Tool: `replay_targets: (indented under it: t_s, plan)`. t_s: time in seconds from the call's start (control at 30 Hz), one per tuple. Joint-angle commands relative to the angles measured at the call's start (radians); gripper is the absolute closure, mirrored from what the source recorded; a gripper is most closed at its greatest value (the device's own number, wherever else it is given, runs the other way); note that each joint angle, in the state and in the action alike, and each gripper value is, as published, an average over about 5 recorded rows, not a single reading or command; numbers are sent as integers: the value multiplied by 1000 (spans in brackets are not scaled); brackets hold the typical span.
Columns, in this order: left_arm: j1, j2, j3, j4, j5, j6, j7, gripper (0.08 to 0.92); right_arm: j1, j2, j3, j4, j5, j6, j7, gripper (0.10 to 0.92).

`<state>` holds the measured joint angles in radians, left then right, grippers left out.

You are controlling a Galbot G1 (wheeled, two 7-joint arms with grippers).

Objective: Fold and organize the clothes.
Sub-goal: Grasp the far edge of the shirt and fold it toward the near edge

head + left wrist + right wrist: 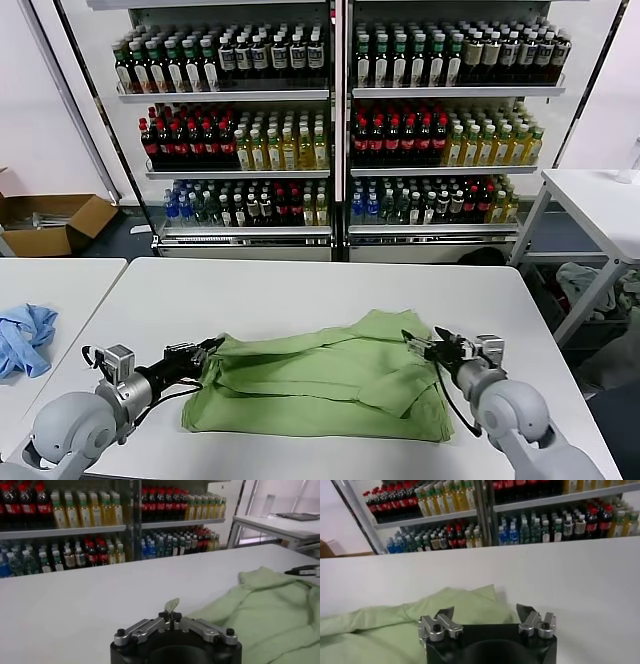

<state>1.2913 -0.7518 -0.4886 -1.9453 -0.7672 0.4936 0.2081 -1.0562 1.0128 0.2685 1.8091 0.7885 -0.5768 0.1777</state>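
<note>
A light green shirt [325,385] lies spread and partly folded on the white table [300,290]. My left gripper [212,347] is at the shirt's left edge and shut on a pinch of green cloth [172,605]. My right gripper [418,343] is open at the shirt's right side, its fingers [445,614] wide apart just above the cloth [395,625]. The checkered shirt is not in view.
A crumpled light blue cloth [25,335] lies on the neighbouring table at the left. Shelves of bottles [330,120] stand behind the table. Another white table [600,200] is at the right, a cardboard box [45,220] on the floor at the left.
</note>
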Motion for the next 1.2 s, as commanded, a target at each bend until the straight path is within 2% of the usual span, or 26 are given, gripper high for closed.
replay_targets:
  t_s: [0.03,0.63,0.73,1.2]
  plan:
    - [-14,1,0,4,-1,-1,3,908,76,17,-87,-83,-28,-4,16,374]
    - [-25,2,2,14,1,-3,4,908,-13,-19,-21,11,-33,-2,7,882]
    - [-23,2,0,14,2,-3,4,908,-23,-25,-11,26,-46,-1,1,907]
    - [-30,4,-16,29,2,-10,2,908,-137,-62,74,245,-40,-2,-23,907]
